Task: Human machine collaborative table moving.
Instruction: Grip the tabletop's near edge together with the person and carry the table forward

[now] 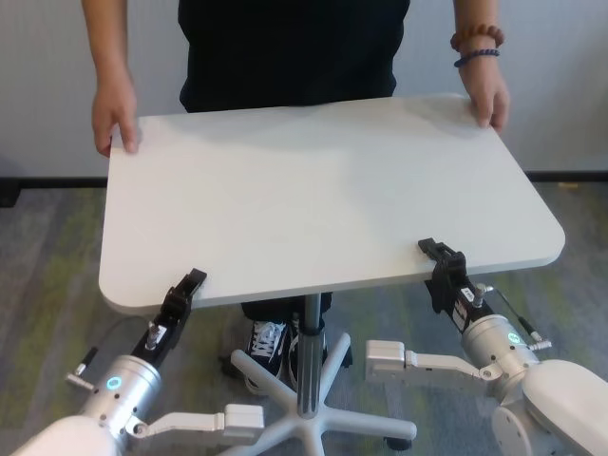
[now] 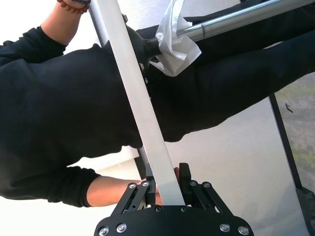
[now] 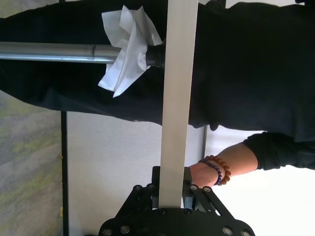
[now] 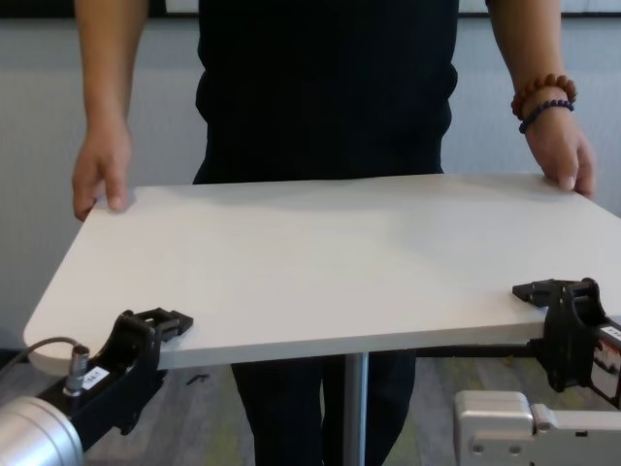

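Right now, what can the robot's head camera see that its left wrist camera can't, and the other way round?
Only the head view shows the whole top of the table, the wheeled base, the right gripper shut on the near edge, and the person's sneakers.

Only the left wrist view shows the table's underside, with white paper bunched where the pole joins it.

Both show the left gripper clamped on the table edge, and the person in black holding the far side.

White table top (image 1: pixel 323 190); silver pole (image 1: pixel 310 356); black grippers, left (image 1: pixel 187 287) and right (image 1: pixel 439 256); black shirt (image 1: pixel 294 47); brown bead bracelet (image 1: pixel 477 36); grey-green carpet (image 1: pixel 47 285).
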